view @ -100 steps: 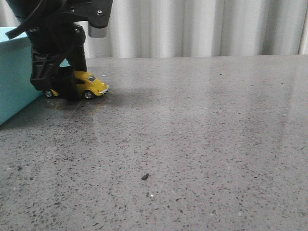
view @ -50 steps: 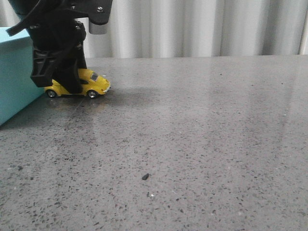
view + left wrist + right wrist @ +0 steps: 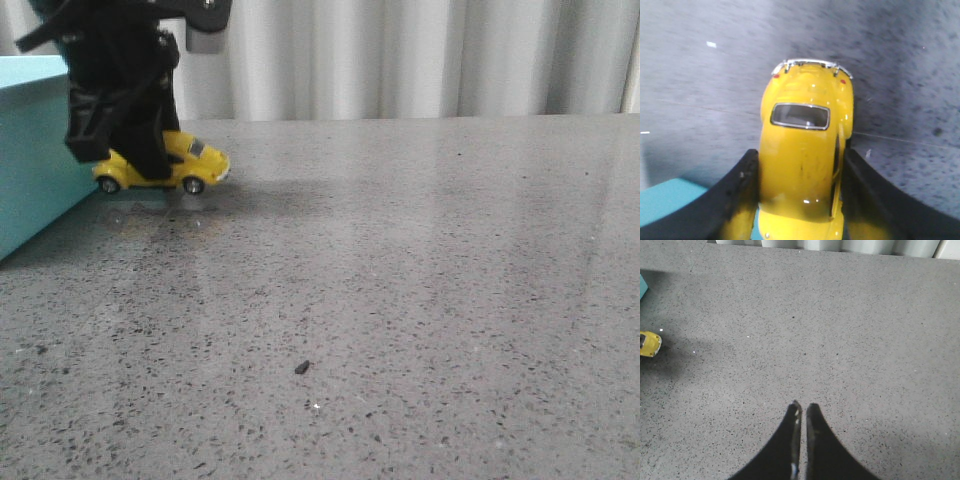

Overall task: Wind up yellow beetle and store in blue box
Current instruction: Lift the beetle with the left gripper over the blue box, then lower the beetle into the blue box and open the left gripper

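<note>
The yellow beetle (image 3: 175, 165) is a small glossy toy car, held just above the grey table at the far left, next to the blue box (image 3: 30, 150). My left gripper (image 3: 125, 160) is shut on the beetle's sides. In the left wrist view the beetle (image 3: 802, 145) sits between the two black fingers (image 3: 740, 185), its rear bumper pointing away. A corner of the blue box (image 3: 665, 202) shows below it. My right gripper (image 3: 802, 407) is shut and empty, over bare table. The right wrist view shows the beetle (image 3: 649, 344) at its left edge.
The grey speckled table (image 3: 400, 280) stretches to the right. A small dark speck (image 3: 301, 367) lies on it near the front. A pale pleated curtain (image 3: 420, 55) hangs behind the table's far edge.
My left gripper has lifted the beetle off the table; the car has risen slightly, its wheels now clear of the surface. The right gripper's earlier state is not shown.
</note>
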